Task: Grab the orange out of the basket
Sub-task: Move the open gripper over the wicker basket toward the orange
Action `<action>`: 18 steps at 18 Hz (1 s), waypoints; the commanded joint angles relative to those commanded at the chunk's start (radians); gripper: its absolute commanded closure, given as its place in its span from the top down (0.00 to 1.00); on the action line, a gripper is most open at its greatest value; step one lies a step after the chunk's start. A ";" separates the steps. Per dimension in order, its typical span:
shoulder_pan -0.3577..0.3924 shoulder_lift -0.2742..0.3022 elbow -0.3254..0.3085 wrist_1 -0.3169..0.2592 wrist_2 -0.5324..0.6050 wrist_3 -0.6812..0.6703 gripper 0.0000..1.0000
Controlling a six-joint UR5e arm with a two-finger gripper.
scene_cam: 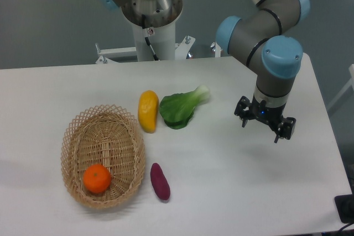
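Orange (97, 178) lay inside basket (76, 132), at its near end. Purple sweet potato (160, 181) just right of basket; yellow oblong fruit (147, 110) and bok choy (181, 108) beyond it. Gripper (264, 126) far right of basket, above table (232, 181), fingers spread, holding nothing.

Taking the basket (103, 156) as the marker on the table (221, 192): the orange (97, 178) lies inside it, at its near end. Just right of the basket's near end lies the sweet potato (160, 181). Behind and right of the basket lies the oblong fruit (147, 110), with the leafy green (181, 108) touching its right side. The gripper (264, 126) hangs far right of the basket, well apart.
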 joint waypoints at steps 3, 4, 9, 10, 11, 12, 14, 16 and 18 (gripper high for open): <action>-0.038 -0.003 0.000 0.000 0.003 -0.078 1.00; -0.054 -0.003 0.000 0.002 0.003 -0.125 1.00; -0.126 -0.012 -0.015 0.080 -0.005 -0.230 1.00; -0.155 -0.014 -0.017 0.086 -0.003 -0.292 1.00; -0.175 -0.017 -0.015 0.087 -0.005 -0.322 1.00; -0.192 -0.023 -0.009 0.086 -0.005 -0.337 1.00; -0.233 -0.035 -0.002 0.089 -0.024 -0.382 1.00; -0.267 -0.041 0.012 0.089 -0.047 -0.416 1.00; -0.291 -0.043 0.012 0.089 -0.080 -0.436 1.00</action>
